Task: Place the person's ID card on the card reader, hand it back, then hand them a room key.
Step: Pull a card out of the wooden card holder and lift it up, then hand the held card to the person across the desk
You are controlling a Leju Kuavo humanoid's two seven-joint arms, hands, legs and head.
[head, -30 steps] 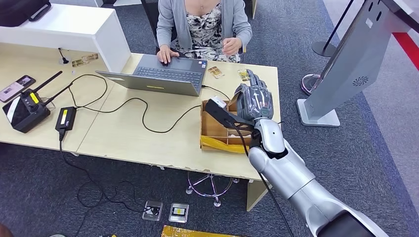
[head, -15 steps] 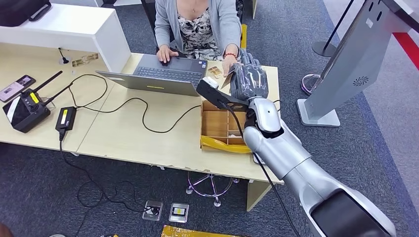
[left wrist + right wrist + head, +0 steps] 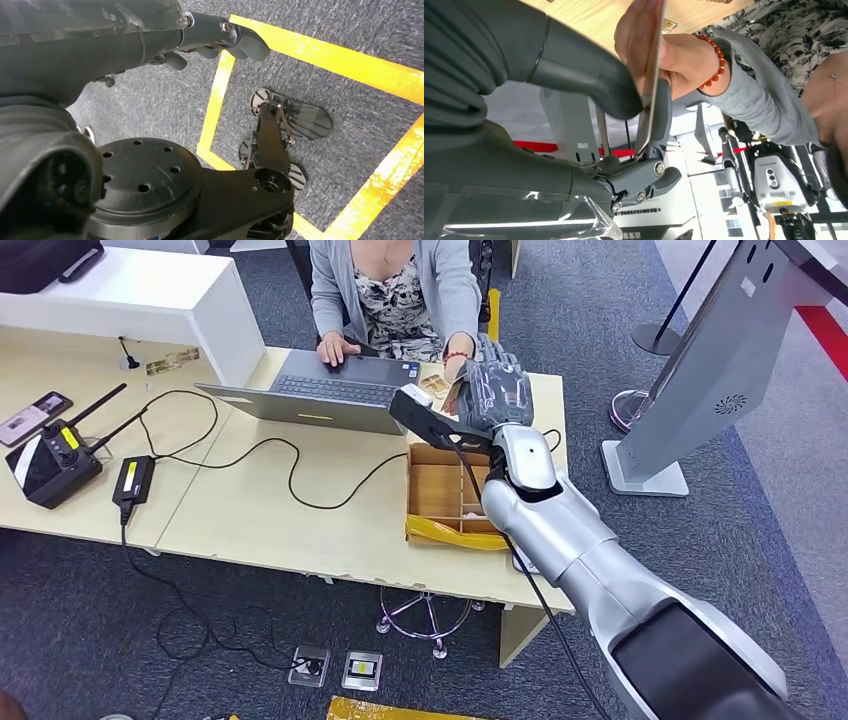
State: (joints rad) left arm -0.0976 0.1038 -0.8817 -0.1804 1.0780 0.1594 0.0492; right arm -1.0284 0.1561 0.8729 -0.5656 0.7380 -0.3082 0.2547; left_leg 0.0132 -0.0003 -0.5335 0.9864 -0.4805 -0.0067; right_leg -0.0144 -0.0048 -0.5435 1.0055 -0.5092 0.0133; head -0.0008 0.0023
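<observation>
In the right wrist view, the right hand's (image 3: pixel 589 95) thick grey thumb and a darker finger (image 3: pixel 663 117) pinched a thin card (image 3: pixel 651 75) seen edge-on. Whether it was the ID card or the room key could not be told. A person's hand (image 3: pixel 659 47), with a red bead bracelet (image 3: pixel 714 52) at the wrist, gripped the same card from the other side, so both held it at once.

From the head view, the right hand (image 3: pixel 492 390) reached over the far edge of the pale wooden desk (image 3: pixel 250 510), meeting the person's hand (image 3: pixel 455 368) just beside an open laptop (image 3: pixel 330 390). The seated person (image 3: pixel 395 285) wore a grey cardigan, the other hand resting on the laptop. Beneath the silver forearm sat an open cardboard box (image 3: pixel 440 495) with dividers.

In the left wrist view, the left hand (image 3: pixel 220 42) hung over grey carpet marked with yellow tape (image 3: pixel 215 105), its fingers curled in and holding nothing.
</observation>
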